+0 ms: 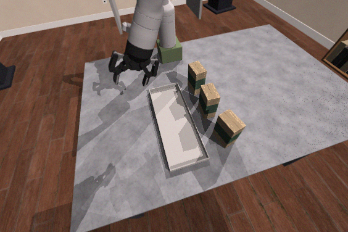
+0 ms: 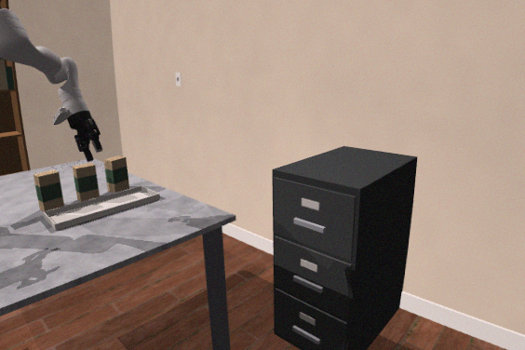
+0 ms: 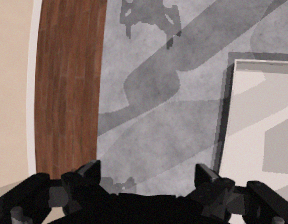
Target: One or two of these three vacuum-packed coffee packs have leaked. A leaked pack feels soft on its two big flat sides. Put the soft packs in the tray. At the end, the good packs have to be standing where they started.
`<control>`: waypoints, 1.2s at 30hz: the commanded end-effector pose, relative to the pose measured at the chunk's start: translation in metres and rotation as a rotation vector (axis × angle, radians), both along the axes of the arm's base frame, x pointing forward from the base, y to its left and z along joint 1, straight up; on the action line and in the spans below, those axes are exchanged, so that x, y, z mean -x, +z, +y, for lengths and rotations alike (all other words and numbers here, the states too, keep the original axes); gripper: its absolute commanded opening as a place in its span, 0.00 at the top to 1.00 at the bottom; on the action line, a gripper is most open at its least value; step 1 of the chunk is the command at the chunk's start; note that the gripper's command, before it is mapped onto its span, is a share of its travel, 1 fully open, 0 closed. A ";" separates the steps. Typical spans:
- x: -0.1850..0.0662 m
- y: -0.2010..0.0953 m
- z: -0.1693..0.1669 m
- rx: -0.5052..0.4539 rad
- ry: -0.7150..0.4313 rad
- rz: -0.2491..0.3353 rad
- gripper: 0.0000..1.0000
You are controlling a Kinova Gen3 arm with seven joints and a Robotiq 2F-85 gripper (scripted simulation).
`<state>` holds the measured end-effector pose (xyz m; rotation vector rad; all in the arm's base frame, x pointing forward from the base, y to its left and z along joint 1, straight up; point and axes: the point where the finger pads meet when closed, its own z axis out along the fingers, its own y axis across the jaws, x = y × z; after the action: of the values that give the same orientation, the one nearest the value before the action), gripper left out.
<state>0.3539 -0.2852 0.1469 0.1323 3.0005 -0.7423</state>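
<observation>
Gripper (image 1: 132, 76) hung jaws wide apart, holding nothing, beside tray's (image 1: 159, 124) far end. Three coffee packs (image 1: 209, 98) stood upright along tray's other side; green arm base (image 1: 176, 57) nearby.

Three tan, green-banded coffee packs (image 1: 209, 96) stand upright beside the long white tray (image 1: 188, 163)

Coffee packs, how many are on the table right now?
3, all standing in a row beside the tray: one nearest the arm's base, one in the middle, one at the far end. None appear hidden.
</observation>
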 end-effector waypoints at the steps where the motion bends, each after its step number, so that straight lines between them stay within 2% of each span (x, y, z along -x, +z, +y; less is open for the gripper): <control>1: -0.001 0.000 0.001 0.001 0.003 0.000 0.00; 2: -0.004 -0.004 0.020 -0.031 0.009 -0.010 0.00; 9: -0.004 -0.004 0.020 -0.031 0.009 -0.010 0.00; 10: -0.007 -0.008 0.039 -0.062 0.015 -0.017 0.00; 17: -0.007 -0.008 0.039 -0.062 0.015 -0.017 0.00; 18: -0.009 -0.012 0.057 -0.093 0.019 -0.023 0.00; 25: -0.009 -0.012 0.057 -0.093 0.019 -0.023 0.00; 26: -0.009 -0.015 0.074 -0.122 0.024 -0.028 0.00; 33: -0.009 -0.015 0.074 -0.122 0.024 -0.028 0.00; 34: -0.010 -0.018 0.091 -0.150 0.027 -0.031 0.00; 36: -0.010 -0.018 0.091 -0.150 0.027 -0.031 0.00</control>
<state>0.3619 -0.1991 0.1291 0.1226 3.0214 -0.5119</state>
